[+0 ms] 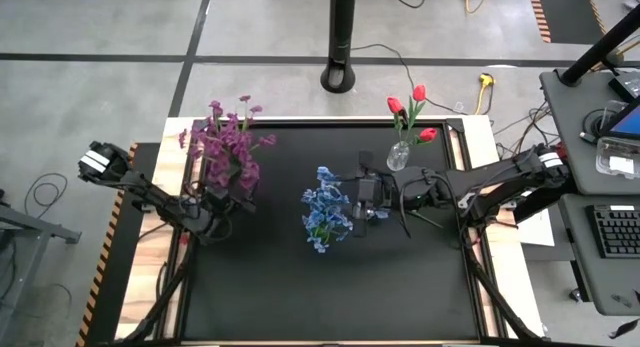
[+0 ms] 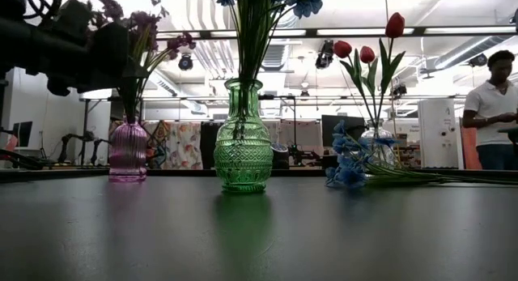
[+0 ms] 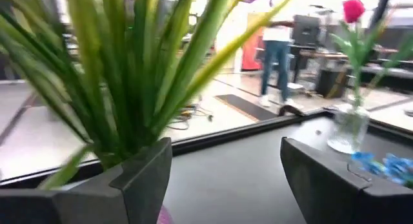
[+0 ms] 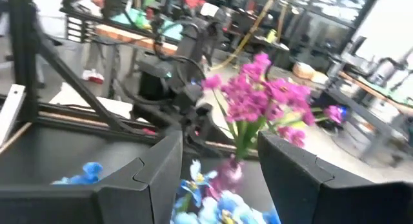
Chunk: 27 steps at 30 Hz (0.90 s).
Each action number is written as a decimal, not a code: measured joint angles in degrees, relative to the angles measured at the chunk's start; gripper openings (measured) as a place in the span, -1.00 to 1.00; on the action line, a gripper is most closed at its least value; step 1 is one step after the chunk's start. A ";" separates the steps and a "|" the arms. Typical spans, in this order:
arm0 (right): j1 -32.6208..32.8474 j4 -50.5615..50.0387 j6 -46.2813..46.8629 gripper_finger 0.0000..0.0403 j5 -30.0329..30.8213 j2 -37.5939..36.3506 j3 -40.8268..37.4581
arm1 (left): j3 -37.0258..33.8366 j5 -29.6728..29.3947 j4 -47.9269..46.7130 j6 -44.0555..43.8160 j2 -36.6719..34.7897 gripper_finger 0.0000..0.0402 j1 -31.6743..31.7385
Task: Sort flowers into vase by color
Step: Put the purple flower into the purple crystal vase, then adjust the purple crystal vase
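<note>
Purple flowers (image 1: 225, 147) stand in a pink vase (image 2: 128, 151) at the table's left. My left gripper (image 3: 226, 153) is open, level beside their green stems (image 3: 122, 75), just above the vase's mouth. Blue flowers (image 1: 325, 215) stand in a green vase (image 2: 243, 139) at mid-table. My right gripper (image 4: 219, 146) is open, high beside their blossoms (image 4: 216, 208), with nothing pinched. Red tulips (image 1: 410, 107) stand in a clear vase (image 2: 376, 147) at the far right. One blue flower (image 2: 348, 166) lies on the table on its side, its stem (image 2: 429, 178) running right. My left gripper stands level with one finger (image 3: 139, 175) right beside the purple flowers' stems (image 3: 113, 137), where they leave the vase. Whether that finger touches them I cannot tell. The gap between the two fingers holds nothing.
A black pole's base (image 1: 340, 77) stands beyond the far edge. A desk with a keyboard (image 1: 612, 232) is at the right. A person (image 2: 490, 111) stands in the room behind. The near half of the black tabletop (image 1: 330, 297) is bare.
</note>
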 joint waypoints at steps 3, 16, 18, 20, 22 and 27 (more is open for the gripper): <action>-0.04 -1.53 1.62 -0.04 0.80 -0.28 0.04 | 0.28 -0.39 0.05 0.51 0.01 0.36 -0.86; -0.02 -12.90 10.02 -0.04 0.99 -2.53 2.15 | 0.70 -3.86 0.17 7.57 -1.89 0.36 -14.46; 0.00 -13.39 10.35 -0.04 0.98 -2.53 2.32 | 0.70 -3.81 0.08 6.79 -1.66 0.36 -14.47; 0.00 -13.51 10.76 -0.04 0.98 -2.53 2.32 | 0.66 -3.80 0.15 5.99 -1.66 0.36 -14.57; 0.00 -14.08 10.83 -0.04 0.95 -2.53 2.32 | 0.64 -3.82 0.09 5.92 -1.66 0.36 -14.59; 0.00 -14.43 10.87 -0.04 0.95 -2.53 2.32 | 0.41 -4.18 -0.87 5.73 -1.66 0.36 -14.59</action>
